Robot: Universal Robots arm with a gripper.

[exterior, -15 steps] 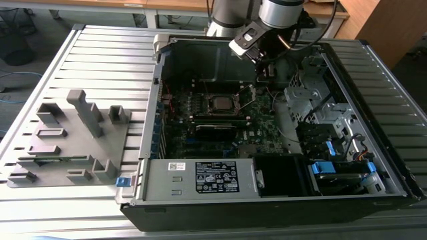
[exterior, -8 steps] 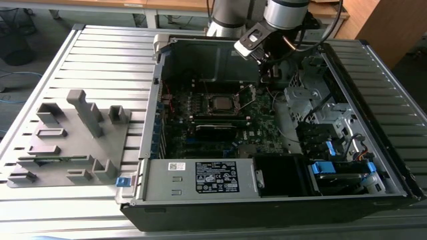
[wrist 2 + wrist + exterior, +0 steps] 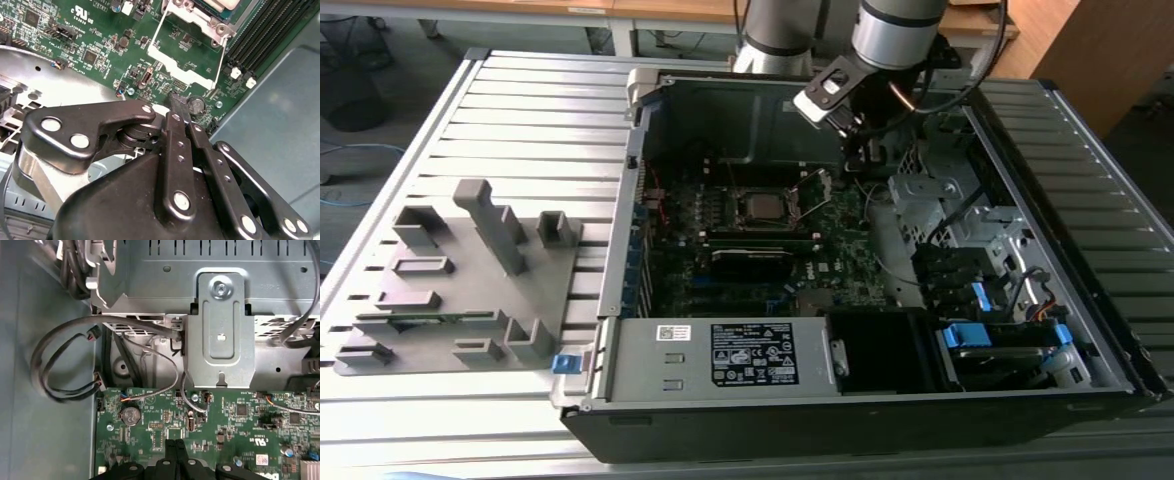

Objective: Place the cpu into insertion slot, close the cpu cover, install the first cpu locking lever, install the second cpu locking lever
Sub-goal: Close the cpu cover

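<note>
Now hovers over the motherboard [image 3: 847,275] with the claw [image 3: 178,102] pressed together on nothing, at two o'clock from the cpu [image 3: 758,205] in the exterior view; shows that cpu lying in the insertion slot [image 3: 736,206], with the cpu cover [image 3: 817,195] tipped open at three o'clock of it.

Bright, even, diffuse light on the slatted metal table [image 3: 520,110], washed pale toward its far edge. Dimmer inside the open computer case [image 3: 720,110], motherboard [image 3: 720,270] in shadow. Soft highlights on the gripper [image 3: 178,106] linkage rivets.
</note>
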